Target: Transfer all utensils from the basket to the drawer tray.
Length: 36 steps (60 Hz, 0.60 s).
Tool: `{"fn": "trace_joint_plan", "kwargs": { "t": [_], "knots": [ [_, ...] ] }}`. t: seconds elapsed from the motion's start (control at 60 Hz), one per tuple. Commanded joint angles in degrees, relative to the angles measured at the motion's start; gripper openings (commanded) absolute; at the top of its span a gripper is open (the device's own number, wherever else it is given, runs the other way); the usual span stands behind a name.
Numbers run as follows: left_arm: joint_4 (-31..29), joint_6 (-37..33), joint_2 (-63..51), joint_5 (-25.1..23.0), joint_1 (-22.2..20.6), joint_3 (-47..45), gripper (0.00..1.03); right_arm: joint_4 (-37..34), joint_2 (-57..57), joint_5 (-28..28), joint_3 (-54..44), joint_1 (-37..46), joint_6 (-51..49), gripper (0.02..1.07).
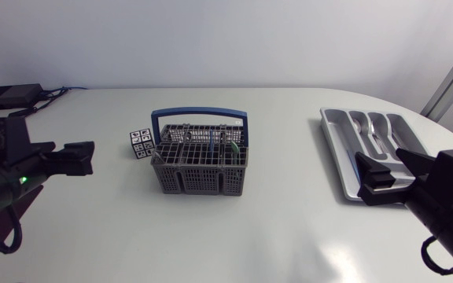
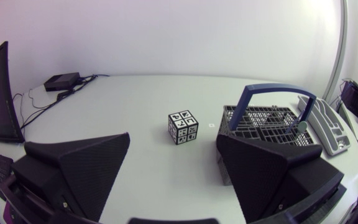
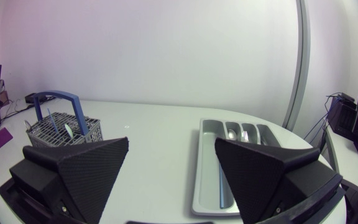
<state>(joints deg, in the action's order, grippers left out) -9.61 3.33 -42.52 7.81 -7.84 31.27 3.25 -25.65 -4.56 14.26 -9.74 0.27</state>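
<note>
White counter (image 1: 274,228) — basket (image 1: 199,179) central, utensils (image 1: 213,144) standing upright inside, reachable from above. Drawer tray (image 1: 333,145) well right of basket, beside right arm. Left jaws, right jaws: wide, empty — flanking basket.

Surface: white matte table (image 1: 234,236), rounded edge.
Centre: grey plastic mesh basket with blue arched handle (image 1: 199,179), upright.
Left-arm side of basket: small black-and-white patterned cube (image 1: 141,144), just beside, not touching.
Right-arm side: silver-grey compartmented drawer tray (image 1: 335,149), well apart from basket.
Far left corner: flat black box (image 1: 10,96), cables trailing.
</note>
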Motion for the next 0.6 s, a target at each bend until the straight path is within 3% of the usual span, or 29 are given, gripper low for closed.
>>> {"fn": "trace_joint_plan", "kwargs": {
  "t": [0.0, 0.167, 0.317, 0.583],
  "knots": [
    [-3.75, -0.26, -5.20, 0.80, -2.10, 5.74, 0.97, 0.53, -3.09, -2.12, 2.61, -2.74, 1.48, 1.02],
    [-14.04, 0.53, -12.23, 0.71, -5.88, 12.94, 0.96, -0.52, -7.22, -6.08, 5.25, -6.70, 2.36, 1.02],
    [-20.01, 5.90, -16.63, -2.01, -8.25, 17.43, 0.93, -0.87, -8.54, -8.01, 6.30, -8.90, 2.98, 1.02],
    [-26.43, 0.62, -23.22, -4.30, -10.88, 25.95, 0.94, -2.28, -11.00, -9.33, 8.15, -10.13, 4.47, 1.02]
  ]
}}
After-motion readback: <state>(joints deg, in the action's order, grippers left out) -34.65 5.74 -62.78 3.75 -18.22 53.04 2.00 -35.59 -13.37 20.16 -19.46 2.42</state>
